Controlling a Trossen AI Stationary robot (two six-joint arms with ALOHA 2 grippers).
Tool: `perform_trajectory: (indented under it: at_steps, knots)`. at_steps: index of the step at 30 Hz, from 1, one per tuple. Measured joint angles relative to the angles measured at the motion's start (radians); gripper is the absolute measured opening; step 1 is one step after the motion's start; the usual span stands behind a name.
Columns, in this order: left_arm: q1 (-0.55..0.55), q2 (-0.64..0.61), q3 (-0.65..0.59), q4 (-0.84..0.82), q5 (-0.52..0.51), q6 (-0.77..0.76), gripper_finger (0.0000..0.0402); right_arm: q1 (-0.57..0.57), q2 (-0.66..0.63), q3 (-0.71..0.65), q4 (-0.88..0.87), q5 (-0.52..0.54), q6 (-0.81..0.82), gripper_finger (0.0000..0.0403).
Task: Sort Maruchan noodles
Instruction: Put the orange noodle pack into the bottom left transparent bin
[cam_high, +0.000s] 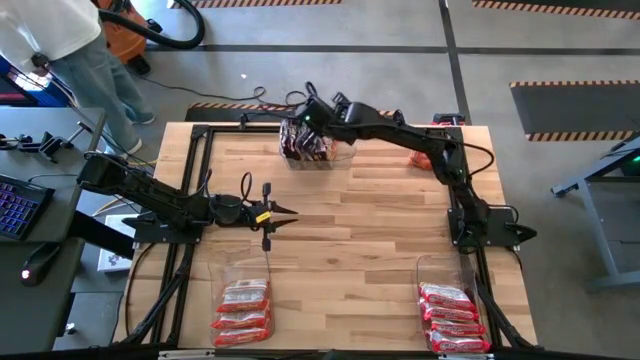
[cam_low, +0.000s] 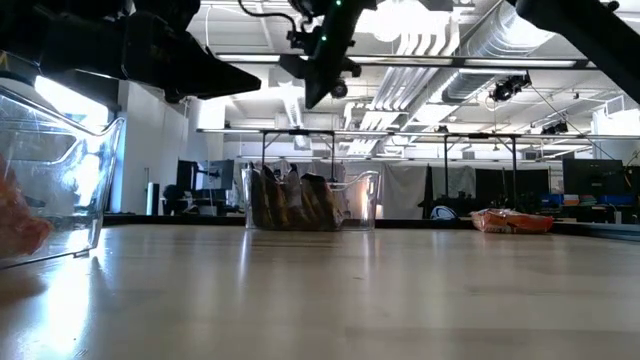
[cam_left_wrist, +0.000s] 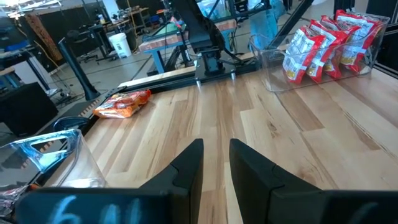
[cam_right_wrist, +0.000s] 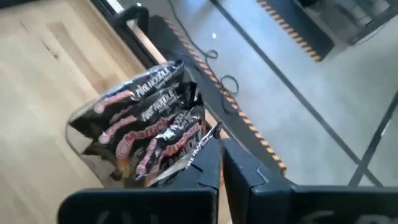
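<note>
Dark black-silver Maruchan noodle packets (cam_right_wrist: 149, 118) stand on edge in a clear bin (cam_high: 318, 158) at the table's far middle. My right gripper (cam_right_wrist: 221, 158) hangs shut just above that bin (cam_high: 303, 115), with nothing between its fingers. One orange packet (cam_left_wrist: 121, 104) lies flat at the far right (cam_high: 425, 157). Red-and-white packets (cam_high: 243, 305) fill a near-left bin and red-and-white packets (cam_high: 455, 315) a near-right bin. My left gripper (cam_left_wrist: 216, 162) waits at the table's left middle (cam_high: 283, 212), its fingers level, a narrow gap apart and holding nothing.
A black frame rail (cam_high: 330, 127) runs around the table's edges. The bare wood in the table's middle (cam_high: 370, 230) lies between the three bins. A person (cam_high: 70, 50) stands beyond the far left corner, next to a desk with a keyboard (cam_high: 15, 210).
</note>
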Motion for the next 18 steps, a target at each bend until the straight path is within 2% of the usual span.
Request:
perform_trajectory:
  at_steps: [3, 10, 14, 18]
  knots:
    - [0.000, 0.000, 0.000, 0.004, 0.000, 0.007, 0.0069, 0.027, 0.004, -0.037, 0.079, 0.027, -0.011, 0.0001]
    - [0.000, 0.000, 0.001, -0.002, -0.001, 0.016, 0.0069, 0.031, -0.038, -0.404, 0.597, 0.013, -0.067, 0.0000]
    - [0.002, 0.000, 0.001, -0.001, -0.001, 0.022, 0.0069, 0.005, -0.152, -0.645, 0.728, -0.007, -0.033, 0.0000]
    - [0.002, 0.000, 0.001, 0.006, -0.009, 0.033, 0.0069, -0.017, -0.350, -0.904, 0.775, 0.065, -0.005, 0.0000]
